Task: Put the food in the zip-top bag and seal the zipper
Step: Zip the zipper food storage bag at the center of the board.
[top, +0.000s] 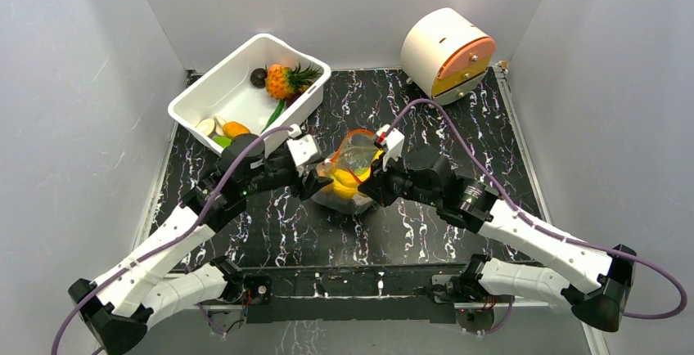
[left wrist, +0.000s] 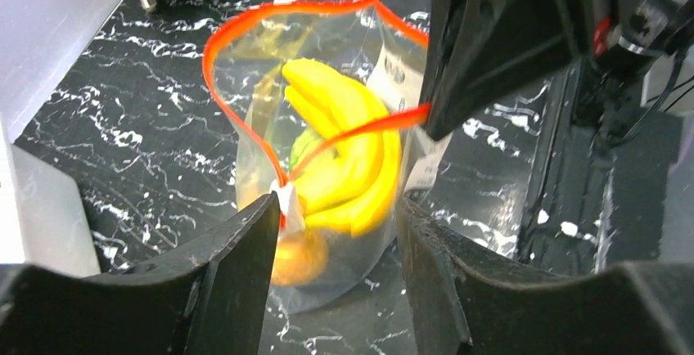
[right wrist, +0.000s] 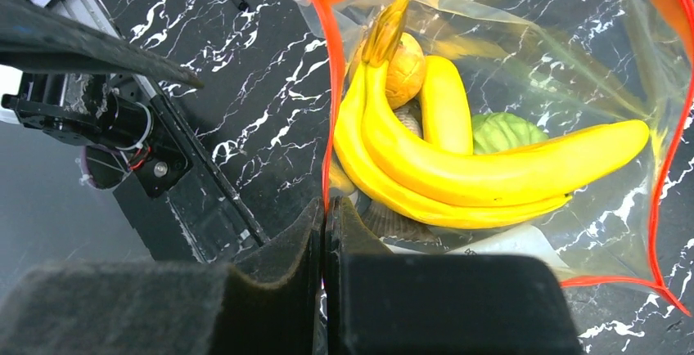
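Over the middle of the black marbled table (top: 286, 224), we see the bag (top: 353, 155), clear and crinkly, sitting between the two arms. The left gripper (top: 317, 180) meets it from nine o'clock and the right gripper (top: 370, 183) from four o'clock. At eleven o'clock sits a white rectangular tub (top: 190, 111) with a pineapple (top: 282, 81) in it. At one o'clock lies a round white drum (top: 434, 40) with an orange face.

Through the left wrist camera we look into the bag's gaping mouth, ringed by the thin red zipper (left wrist: 245, 24). Smooth yellow bananas (left wrist: 352, 159) curve inside, over a green fruit (left wrist: 304, 146) and a rounded orange piece (left wrist: 299, 261) near the bottom. The left gripper's jaws stand half open with the bag between them. A small white slider (left wrist: 288, 204) lies just beside the finger at seven o'clock. At one o'clock the right gripper pinches the zipper.

Through the right wrist camera we find the right gripper's jaws clamped flat on the zipper at six o'clock. The bananas arc across the centre, with the bumpy green fruit behind them and the orange piece, its skin wrinkled, at twelve o'clock.
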Tool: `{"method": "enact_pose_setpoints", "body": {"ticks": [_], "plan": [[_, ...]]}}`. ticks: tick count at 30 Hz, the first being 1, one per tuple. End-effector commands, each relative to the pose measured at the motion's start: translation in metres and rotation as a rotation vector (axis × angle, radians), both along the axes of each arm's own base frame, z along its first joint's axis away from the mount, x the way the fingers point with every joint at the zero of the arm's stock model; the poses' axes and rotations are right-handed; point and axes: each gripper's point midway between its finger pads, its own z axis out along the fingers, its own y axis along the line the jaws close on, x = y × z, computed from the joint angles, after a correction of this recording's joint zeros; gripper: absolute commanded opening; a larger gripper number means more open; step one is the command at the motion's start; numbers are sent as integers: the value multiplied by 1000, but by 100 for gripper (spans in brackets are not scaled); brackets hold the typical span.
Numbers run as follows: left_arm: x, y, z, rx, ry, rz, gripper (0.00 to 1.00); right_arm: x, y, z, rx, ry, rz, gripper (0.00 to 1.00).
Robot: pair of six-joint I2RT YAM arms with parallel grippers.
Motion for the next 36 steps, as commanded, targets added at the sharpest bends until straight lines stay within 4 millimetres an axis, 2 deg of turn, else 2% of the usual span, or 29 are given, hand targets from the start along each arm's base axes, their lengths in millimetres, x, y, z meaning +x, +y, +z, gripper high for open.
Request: {"method": "enact_pose_setpoints", "body": {"ticks": [1,4,6,12,14,16,17,18,19,22,27,31,35,36], "plan": [[-5,15,-14,60,-115,-23,54,1,9,26,111,-40,6,0],[8,24,-34,125,-167,30,54,-2,10,27,122,-39,18,0],[13,22,-44,161,-183,16,54,-3,10,26,123,-37,20,0],[29,2,-44,108,-250,-13,55,-4,6,31,127,-46,16,0],[34,0,-47,99,-256,-10,52,-4,5,32,135,-50,14,0],[32,-2,-48,79,-247,-29,42,-6,5,30,139,-47,15,0],[31,-3,-46,65,-247,-35,33,-6,5,29,138,-44,16,0],[31,-3,-44,51,-248,-34,14,-7,5,28,140,-41,20,0],[31,-3,-41,36,-252,-29,6,-8,5,28,139,-39,22,0],[29,-4,-37,11,-268,-34,0,-9,3,28,138,-40,21,0],[18,-19,-33,-21,-241,-140,0,-9,-8,34,132,-55,-11,0],[13,-34,-27,-80,-228,-215,0,-16,-13,39,143,-38,-10,0],[16,-41,-23,-150,-211,-204,0,-24,-21,42,164,-31,-9,0],[18,-41,-22,-173,-213,-187,5,-24,-23,41,166,-31,-14,0]]}}
